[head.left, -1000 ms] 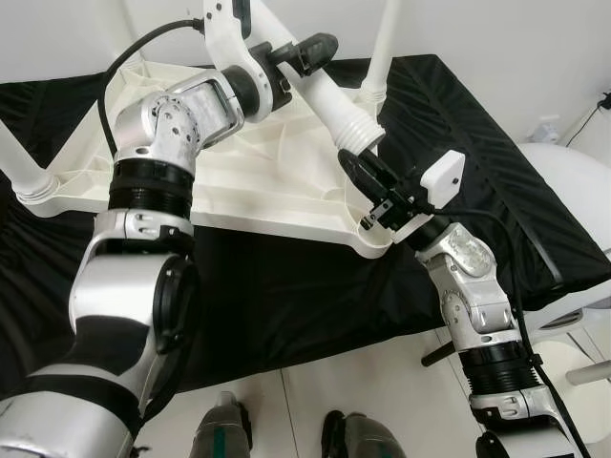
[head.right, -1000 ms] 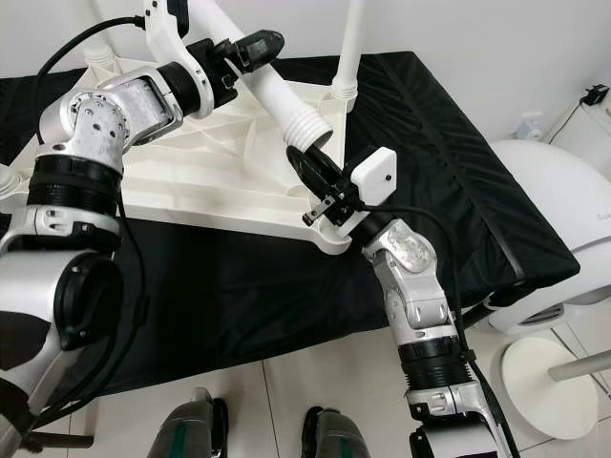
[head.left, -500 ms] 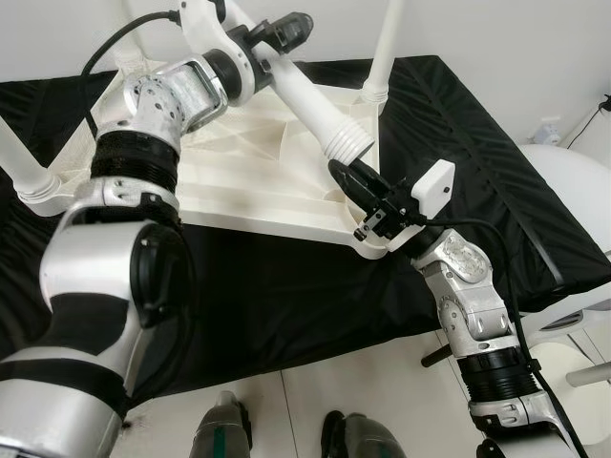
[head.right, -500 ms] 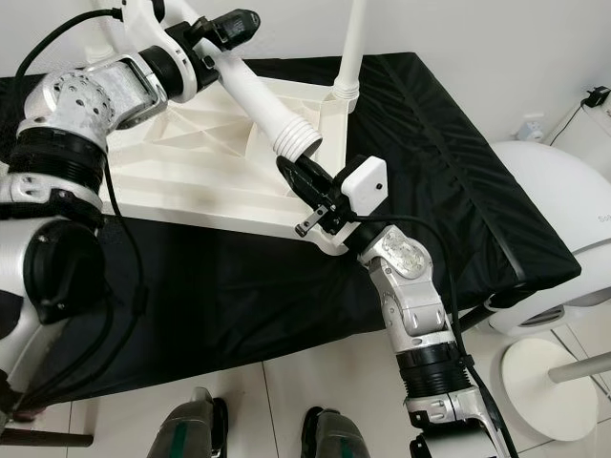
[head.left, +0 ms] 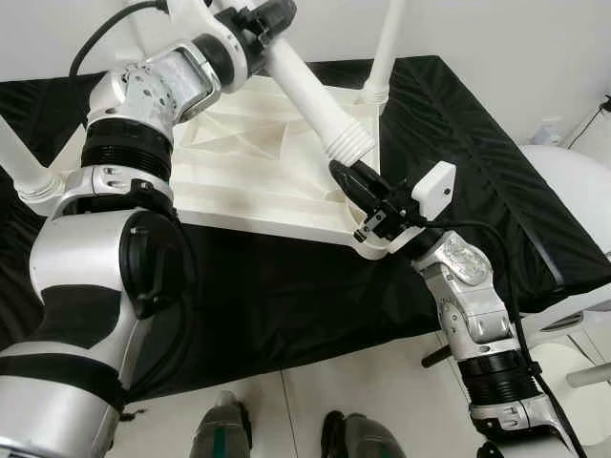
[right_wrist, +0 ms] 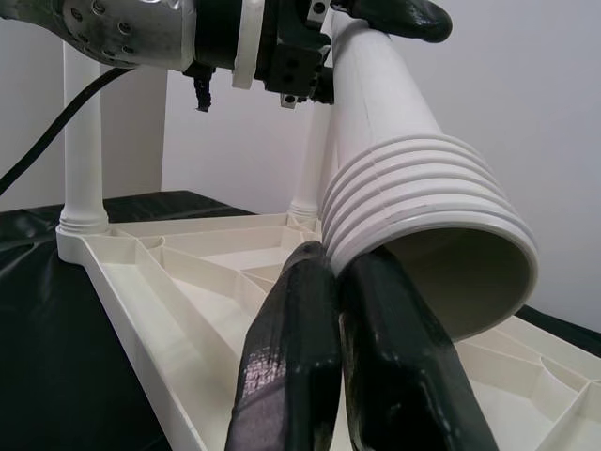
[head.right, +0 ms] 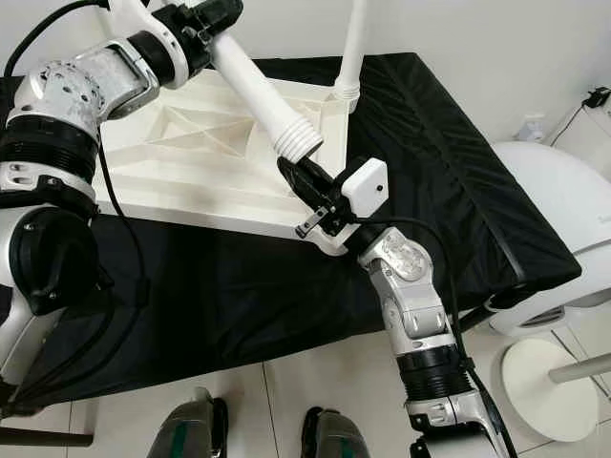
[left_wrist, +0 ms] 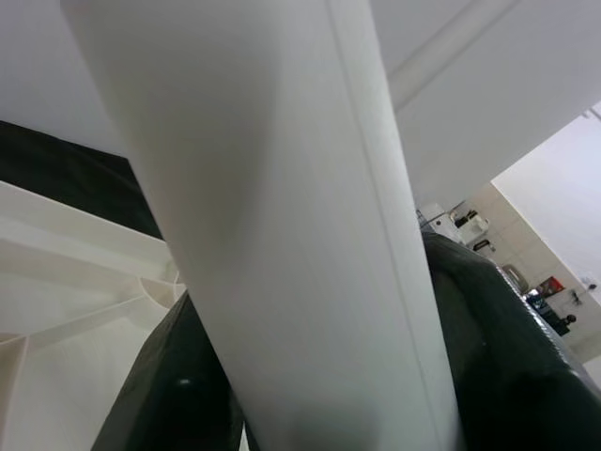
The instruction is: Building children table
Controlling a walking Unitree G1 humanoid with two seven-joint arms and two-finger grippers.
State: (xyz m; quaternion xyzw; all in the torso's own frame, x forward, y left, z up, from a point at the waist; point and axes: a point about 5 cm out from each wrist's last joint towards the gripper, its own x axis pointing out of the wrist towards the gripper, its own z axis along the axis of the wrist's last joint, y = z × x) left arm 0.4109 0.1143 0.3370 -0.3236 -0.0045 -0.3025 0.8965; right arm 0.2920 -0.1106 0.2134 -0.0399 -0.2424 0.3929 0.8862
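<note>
The white table top (head.left: pixel 239 196) lies upside down on a black cloth. Three white legs stand in its sockets, one at the far right corner (head.left: pixel 384 48) and two at the left (head.left: pixel 19 157). My left gripper (head.left: pixel 267 14) is shut on a loose white leg (head.left: pixel 310 86), held aslant. Its ribbed end (head.left: pixel 349 145) hangs just above the near right part of the top. In the left wrist view the leg (left_wrist: pixel 282 235) sits between dark fingers (left_wrist: pixel 169 395). My right gripper (head.left: pixel 344 176) is shut on the rim of the ribbed end. Its fingertips (right_wrist: pixel 300 348) pinch the rim, one inside the tube and one outside.
The black cloth (head.left: pixel 286 296) covers a low platform whose front edge runs just ahead of my feet (head.left: pixel 224 434). A white rounded object (head.left: pixel 573 176) stands at the right, with a round white base (head.right: pixel 544 382) on the tiled floor.
My left gripper has swung up and to the left, laying the leg at a slightly steeper slant. The ribbed end stayed in the right gripper, which has shifted slightly left.
</note>
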